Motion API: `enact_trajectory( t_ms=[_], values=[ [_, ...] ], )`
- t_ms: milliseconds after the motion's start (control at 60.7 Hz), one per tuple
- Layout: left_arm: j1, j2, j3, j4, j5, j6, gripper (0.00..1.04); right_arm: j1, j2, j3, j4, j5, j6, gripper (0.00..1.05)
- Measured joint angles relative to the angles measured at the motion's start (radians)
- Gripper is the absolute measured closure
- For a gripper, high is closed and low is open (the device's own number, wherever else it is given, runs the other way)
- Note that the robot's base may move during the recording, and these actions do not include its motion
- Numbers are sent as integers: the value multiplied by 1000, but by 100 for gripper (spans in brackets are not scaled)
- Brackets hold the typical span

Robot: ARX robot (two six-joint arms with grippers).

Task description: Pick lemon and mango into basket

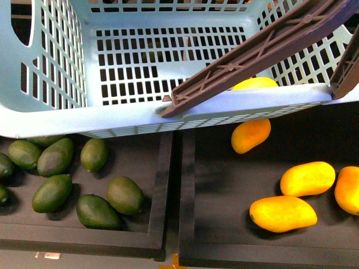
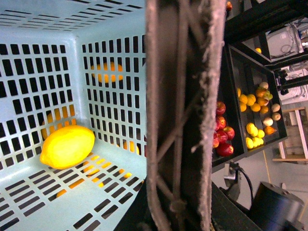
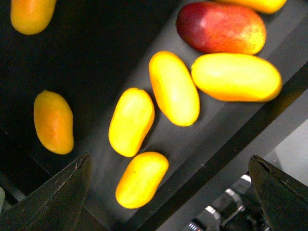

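Observation:
The pale turquoise basket [image 1: 168, 115] fills the top of the front view, held above the trays. Its brown handle [image 1: 263, 47] slants across it. The left gripper [image 2: 179, 211] is shut on that handle [image 2: 180, 110], seen close in the left wrist view. The lemon [image 2: 67, 146] lies on the basket floor [image 2: 43, 202]; it peeks over the rim in the front view [image 1: 255, 83]. Several yellow-orange mangoes lie in the black right tray [image 1: 224, 190], one [image 1: 283, 213] nearest the front. The right gripper [image 3: 168, 202] is open and empty above mangoes, with one mango [image 3: 141, 179] between its fingers [image 3: 57, 192].
Several dark green oval fruits [image 1: 53, 158] lie in the black left tray [image 1: 160, 190]. A red-yellow mango [image 3: 220, 28] lies among the yellow ones. A shelf with red apples [image 2: 221, 137] and other fruit shows beyond the basket. A second brown handle [image 1: 346, 70] hangs at the right.

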Motion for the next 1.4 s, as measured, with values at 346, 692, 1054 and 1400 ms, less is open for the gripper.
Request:
enact_trajectory(
  t_ms=[346,692,1054,1400],
  values=[
    [-1,0,0,0,11,-2,99,-1,373,91,91,26,107,9],
    [-1,0,0,0,9,-1,99,-21,541,166,107,43,92,9],
    [-1,0,0,0,5,0,99,-41,658,259,113,47,83,9],
    [-1,0,0,0,9,-1,99,-23,748,359,106,42,83,9]
  ],
)
